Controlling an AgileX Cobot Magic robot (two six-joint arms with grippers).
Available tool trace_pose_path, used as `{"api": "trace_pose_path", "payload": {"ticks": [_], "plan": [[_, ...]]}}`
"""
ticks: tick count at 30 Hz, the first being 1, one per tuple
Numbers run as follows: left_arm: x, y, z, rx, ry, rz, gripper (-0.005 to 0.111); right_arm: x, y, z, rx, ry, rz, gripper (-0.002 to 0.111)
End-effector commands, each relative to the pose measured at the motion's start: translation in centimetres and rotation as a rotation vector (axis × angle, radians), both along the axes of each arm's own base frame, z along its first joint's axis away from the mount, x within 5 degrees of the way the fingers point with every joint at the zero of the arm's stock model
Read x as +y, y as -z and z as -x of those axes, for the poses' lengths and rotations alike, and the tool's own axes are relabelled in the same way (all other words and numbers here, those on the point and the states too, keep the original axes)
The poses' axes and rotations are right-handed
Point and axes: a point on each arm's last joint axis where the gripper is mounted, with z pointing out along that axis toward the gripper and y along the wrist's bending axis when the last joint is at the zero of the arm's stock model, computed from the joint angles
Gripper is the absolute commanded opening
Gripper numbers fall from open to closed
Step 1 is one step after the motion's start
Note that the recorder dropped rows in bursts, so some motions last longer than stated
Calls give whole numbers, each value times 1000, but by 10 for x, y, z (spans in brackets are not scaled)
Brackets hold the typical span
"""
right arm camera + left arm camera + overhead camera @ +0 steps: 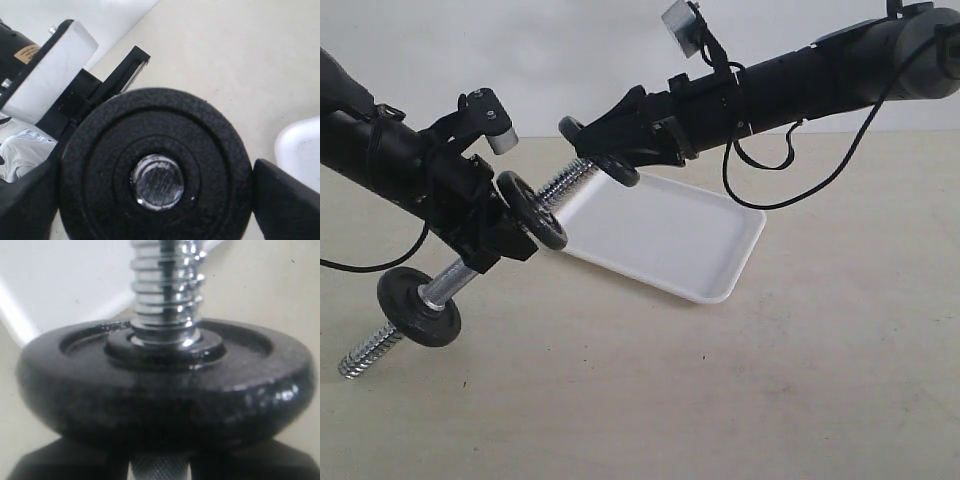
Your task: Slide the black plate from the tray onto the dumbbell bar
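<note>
Progress seems past halfway: black plate (622,170), off the tray (720,285) and pinched by the right end effector (600,150), has its hole on the far tip of the dumbbell bar (565,183), which the left end effector (485,245) clamps; sliding remains.

The small round black metal plate (100,175) looks matt and finely grained, whereas the other black cast-metal weight disc (165,390) is glossy and pebbled (small highlights dot its rim). The short chrome threaded dumbbell bar (165,295) is mirror-bright metal with a knurled middle; the shallow white rectangular tray (670,235) seems smooth satin plastic, the beige tabletop (720,400) matt.
</note>
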Motion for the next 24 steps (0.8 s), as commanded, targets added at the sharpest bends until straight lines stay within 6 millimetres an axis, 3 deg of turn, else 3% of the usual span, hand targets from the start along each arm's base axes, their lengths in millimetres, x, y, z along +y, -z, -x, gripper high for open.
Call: {"api": "trace_pose_path", "payload": {"ticks": [1,11,19,24], "plan": [[-8,-39,-6,-113,-89,166,4,6,-21,4,-3,-8,-99,0],[-9,-41,-9,-128,-112,199,4,15,-21,8,-5,-31,-99,0],[-11,-42,-9,-131,-114,215,4,37,-20,21,-35,-100,-93,0],[-11,-42,-9,-129,-114,218,4,37,-18,21,-36,-105,-82,0]]}}
